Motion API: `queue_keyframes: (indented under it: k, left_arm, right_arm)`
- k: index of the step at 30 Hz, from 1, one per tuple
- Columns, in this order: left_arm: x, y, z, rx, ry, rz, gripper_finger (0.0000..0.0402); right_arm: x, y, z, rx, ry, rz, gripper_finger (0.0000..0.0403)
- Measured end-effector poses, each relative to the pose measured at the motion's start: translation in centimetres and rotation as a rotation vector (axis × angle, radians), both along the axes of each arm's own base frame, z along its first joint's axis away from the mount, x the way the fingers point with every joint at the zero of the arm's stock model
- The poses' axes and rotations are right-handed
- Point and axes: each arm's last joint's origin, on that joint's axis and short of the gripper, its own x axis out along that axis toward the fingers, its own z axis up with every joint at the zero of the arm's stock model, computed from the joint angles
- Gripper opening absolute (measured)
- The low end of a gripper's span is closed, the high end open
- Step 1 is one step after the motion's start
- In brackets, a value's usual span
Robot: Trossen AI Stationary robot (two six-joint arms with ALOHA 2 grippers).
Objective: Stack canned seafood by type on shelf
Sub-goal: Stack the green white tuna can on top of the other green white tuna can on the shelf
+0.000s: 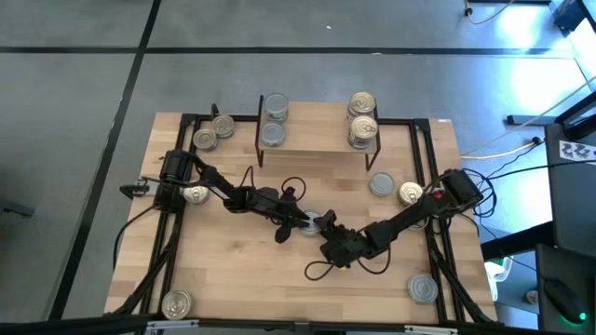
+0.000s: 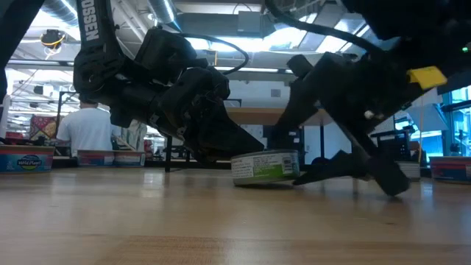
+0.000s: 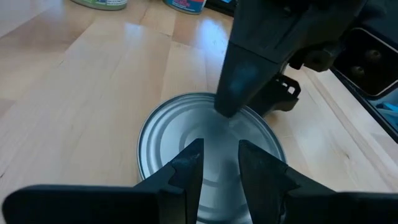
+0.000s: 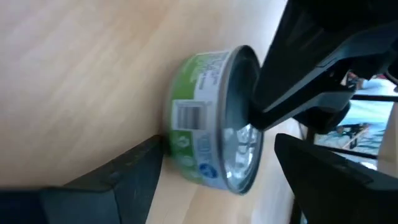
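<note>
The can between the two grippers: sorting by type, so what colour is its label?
Green, with white print and a barcode, under a silver top; the can shows best in the right wrist view.

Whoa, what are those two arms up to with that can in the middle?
Both grippers meet at one silver-topped can mid-table. The left gripper sits over its lid, fingers close together; the right gripper is open around its green-labelled side. The shelf already holds silver cans on one end and gold cans on the other.
</note>
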Motion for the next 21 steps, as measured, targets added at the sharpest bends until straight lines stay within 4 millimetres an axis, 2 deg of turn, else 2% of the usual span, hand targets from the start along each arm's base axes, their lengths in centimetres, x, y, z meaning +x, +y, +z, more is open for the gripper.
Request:
queue_keyframes:
  k: [9,12,17,21]
  left_arm:
    - [0.0,0.1,0.0,0.002,0.002,0.004,0.0100]
    - [-0.1,0.1,0.0,0.004,0.001,0.009,0.0100]
    - [0.0,0.2,0.2,0.006,-0.014,0.028,0.0100]
    - [0.0,0.2,0.9,0.023,-0.025,0.015,0.0100]
  right_arm:
    - [1.2,-1.9,-1.1,0.007,0.056,0.035,0.0305]
    - [1.2,-1.9,-1.1,0.012,0.057,0.042,0.0263]
    - [1.1,-1.9,-1.0,0.067,0.009,-0.024,0.0144]
    - [1.0,-1.6,-0.9,0.095,-0.020,-0.046,0.0144]
